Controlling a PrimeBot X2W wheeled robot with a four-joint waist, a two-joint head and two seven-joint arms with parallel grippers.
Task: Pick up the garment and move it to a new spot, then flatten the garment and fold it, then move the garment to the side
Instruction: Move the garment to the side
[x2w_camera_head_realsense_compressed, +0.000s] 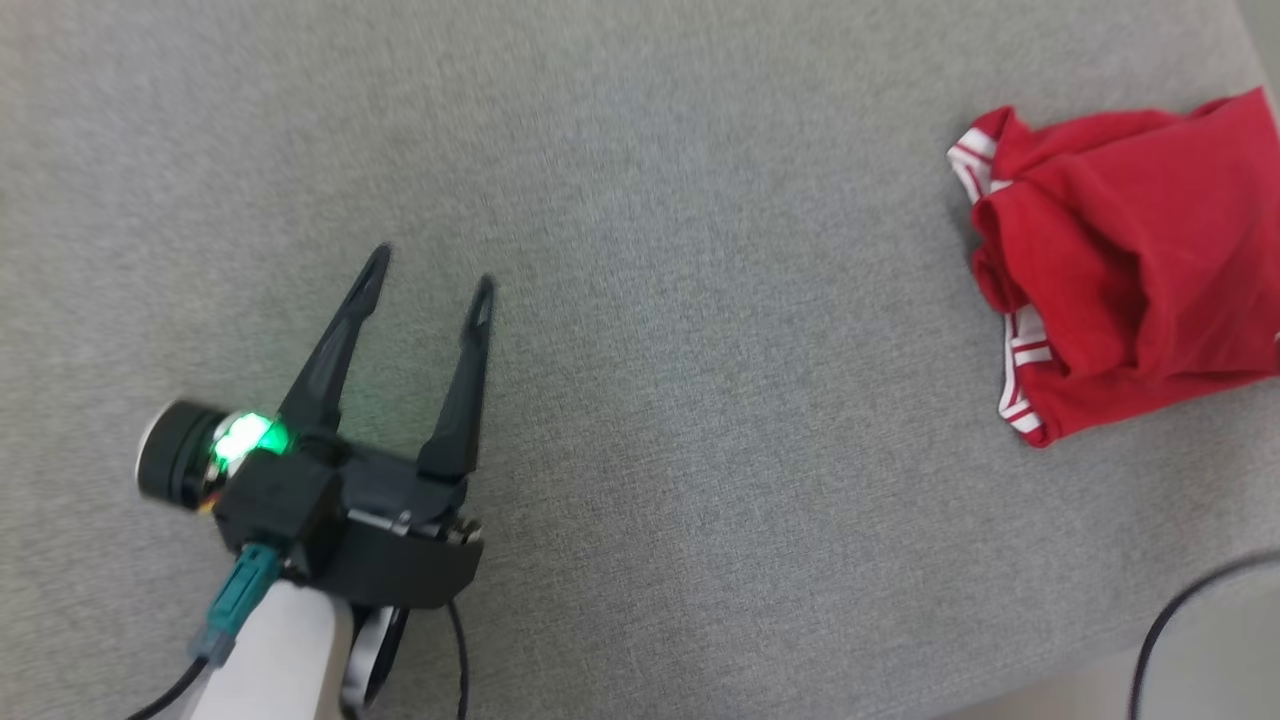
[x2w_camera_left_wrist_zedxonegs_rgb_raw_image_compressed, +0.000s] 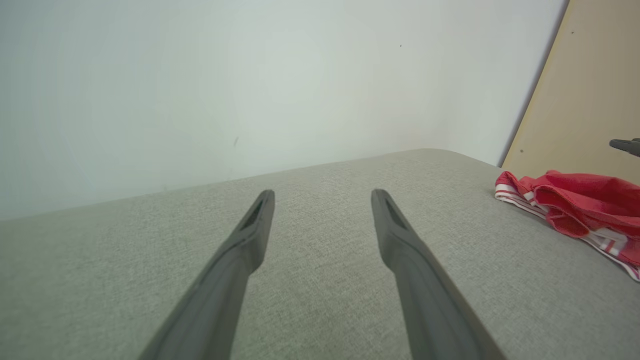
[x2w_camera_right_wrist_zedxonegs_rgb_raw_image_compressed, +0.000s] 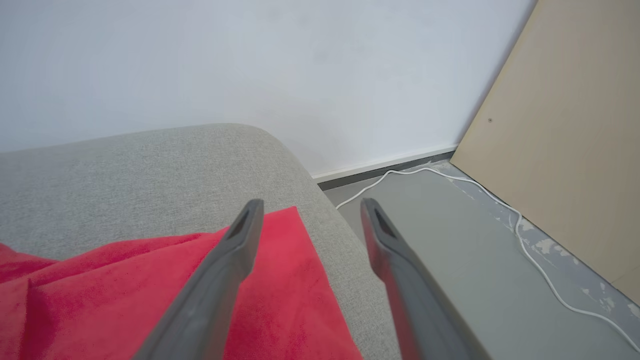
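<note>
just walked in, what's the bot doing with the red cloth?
The two-armed robot is working a red fabric garment with white-striped trim. It lies bunched, roughly folded at best, at the right side of the grey fabric cushion, close to the edge. Nothing is gripping it. The right end effector stands open over the garment's corner. The left end effector is open over bare cushion, well apart from the garment.

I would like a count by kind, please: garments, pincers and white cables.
Garments: 1, the red garment
Pincers: 2, the left pincer and the right pincer
White cables: 1, the white cable
Total: 4
</note>
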